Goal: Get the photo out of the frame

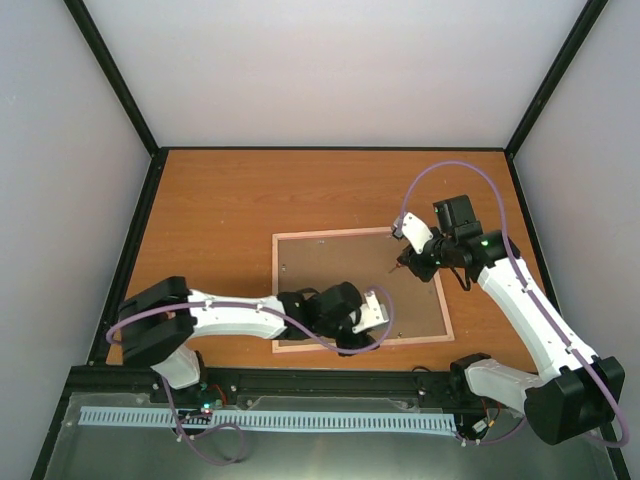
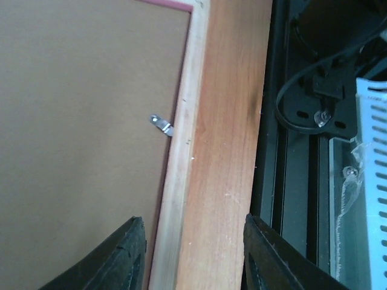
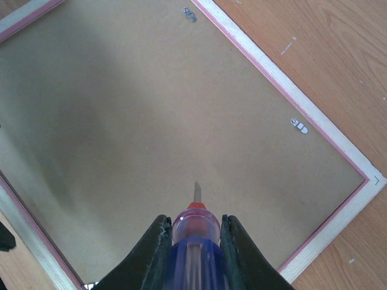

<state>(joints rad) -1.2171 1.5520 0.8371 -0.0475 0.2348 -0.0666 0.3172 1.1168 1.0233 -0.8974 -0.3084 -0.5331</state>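
Right pincer [image 3: 193,222] clamps the screwdriver [image 3: 193,257] over the frame [image 3: 151,121]; left pincer [image 2: 193,220] gapes at its near edge.

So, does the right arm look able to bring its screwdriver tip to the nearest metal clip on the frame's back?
Probably yes. The right gripper holds the screwdriver well above the brown back of the frame, and the clip lies close by with only bare board between them.

Frame [image 1: 322,265] near edge partly beneath left arm [image 1: 240,315]
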